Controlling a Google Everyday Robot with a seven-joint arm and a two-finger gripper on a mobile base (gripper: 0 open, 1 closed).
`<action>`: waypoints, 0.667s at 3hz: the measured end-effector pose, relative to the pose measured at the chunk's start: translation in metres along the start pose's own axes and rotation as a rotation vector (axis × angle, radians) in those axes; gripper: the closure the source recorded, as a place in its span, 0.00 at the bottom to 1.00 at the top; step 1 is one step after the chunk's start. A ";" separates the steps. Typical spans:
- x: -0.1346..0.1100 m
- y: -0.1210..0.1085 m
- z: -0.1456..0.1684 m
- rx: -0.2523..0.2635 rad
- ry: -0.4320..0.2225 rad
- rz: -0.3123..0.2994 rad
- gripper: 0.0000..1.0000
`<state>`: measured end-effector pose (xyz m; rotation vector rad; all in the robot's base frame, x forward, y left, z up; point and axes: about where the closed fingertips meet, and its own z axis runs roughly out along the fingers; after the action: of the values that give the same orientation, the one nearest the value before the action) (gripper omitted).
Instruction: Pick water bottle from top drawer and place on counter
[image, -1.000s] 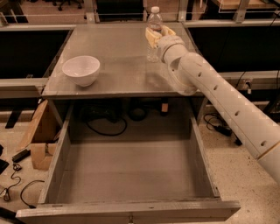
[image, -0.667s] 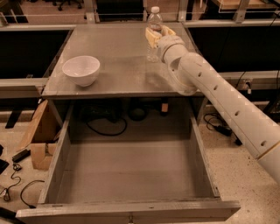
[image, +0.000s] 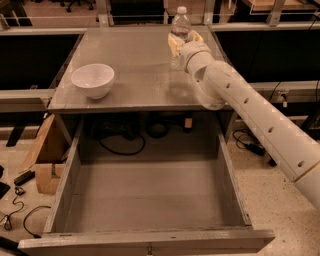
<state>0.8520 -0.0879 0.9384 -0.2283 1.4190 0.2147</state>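
Observation:
The water bottle stands upright at the back right of the counter, its base on or just above the surface. My gripper reaches in from the right, its yellowish fingers opening around the bottle's middle and hiding the label. The top drawer is pulled fully open below the counter's front edge and holds black cables and dark items at the back.
A white bowl sits on the counter's left side. My white arm crosses the counter's right edge and passes to the right of the drawer. Cables and a cardboard box lie on the floor to the left. Dark shelves flank the cabinet.

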 end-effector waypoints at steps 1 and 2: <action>0.000 0.000 0.000 0.000 0.000 0.000 0.00; 0.000 0.000 0.000 0.000 0.000 0.000 0.00</action>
<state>0.8520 -0.0878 0.9384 -0.2284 1.4191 0.2148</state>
